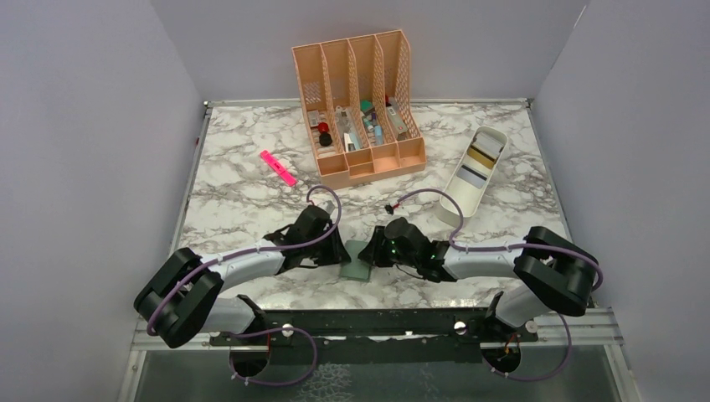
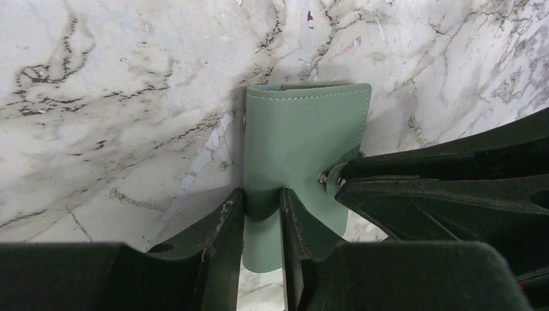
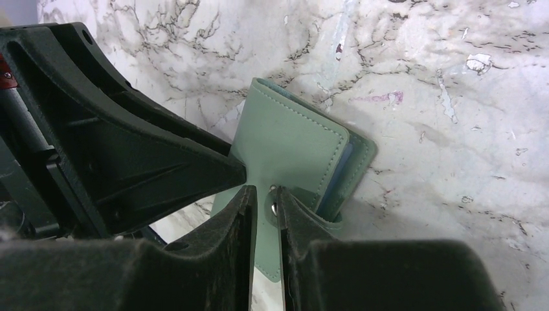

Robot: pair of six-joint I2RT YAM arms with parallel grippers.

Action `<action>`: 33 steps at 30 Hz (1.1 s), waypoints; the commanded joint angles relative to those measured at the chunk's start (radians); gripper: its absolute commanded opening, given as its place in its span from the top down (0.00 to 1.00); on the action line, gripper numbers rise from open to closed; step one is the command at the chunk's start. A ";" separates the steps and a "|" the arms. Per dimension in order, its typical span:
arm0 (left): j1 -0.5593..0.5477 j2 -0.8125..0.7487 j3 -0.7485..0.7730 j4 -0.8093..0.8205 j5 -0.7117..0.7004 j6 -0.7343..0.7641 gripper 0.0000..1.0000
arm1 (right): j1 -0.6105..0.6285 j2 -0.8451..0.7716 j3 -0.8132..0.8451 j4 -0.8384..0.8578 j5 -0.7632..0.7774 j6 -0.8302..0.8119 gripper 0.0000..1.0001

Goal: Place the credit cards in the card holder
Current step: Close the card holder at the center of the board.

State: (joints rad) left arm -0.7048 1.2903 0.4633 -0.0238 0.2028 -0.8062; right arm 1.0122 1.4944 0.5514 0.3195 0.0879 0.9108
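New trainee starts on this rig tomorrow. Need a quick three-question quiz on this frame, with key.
1. True or false: only the left gripper grips the wallet.
2. Where do the cards lie? A) in the white tray B) in the peach organizer C) beside the pink pen
3. Which part of the wallet does the right gripper pinch?
Key: 1 false, both grip it; 2 A; 3 the snap tab.
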 commanded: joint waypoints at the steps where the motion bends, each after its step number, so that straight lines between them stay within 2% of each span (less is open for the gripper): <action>1: -0.013 -0.006 0.003 0.008 0.033 -0.015 0.72 | -0.006 0.003 -0.004 0.005 -0.003 0.005 0.77; 5: -0.013 -0.028 0.010 -0.009 0.029 -0.012 0.63 | -0.006 -0.081 0.045 -0.168 0.038 -0.031 0.71; 7: -0.013 -0.035 0.029 -0.038 0.008 0.005 0.61 | -0.006 -0.122 0.033 -0.199 0.056 -0.026 0.68; 12: -0.012 -0.011 0.072 -0.077 -0.033 0.033 0.57 | -0.007 -0.153 -0.015 -0.168 0.025 0.004 0.67; 16: -0.012 0.014 0.086 -0.074 -0.034 0.048 0.56 | -0.007 -0.143 -0.058 -0.082 -0.013 0.050 0.68; 22: -0.011 0.058 0.082 -0.066 -0.023 0.061 0.56 | -0.006 -0.124 -0.087 -0.033 0.005 0.078 0.69; 28: -0.012 0.079 0.072 -0.059 -0.025 0.060 0.64 | -0.006 -0.107 -0.082 0.003 -0.004 0.071 0.69; 33: -0.011 0.071 0.063 -0.061 -0.032 0.049 0.66 | -0.006 -0.082 -0.066 0.004 -0.012 0.073 0.73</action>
State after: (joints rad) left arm -0.7113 1.3521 0.5331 -0.0685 0.1928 -0.7624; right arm 1.0103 1.3872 0.4728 0.2905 0.0879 0.9699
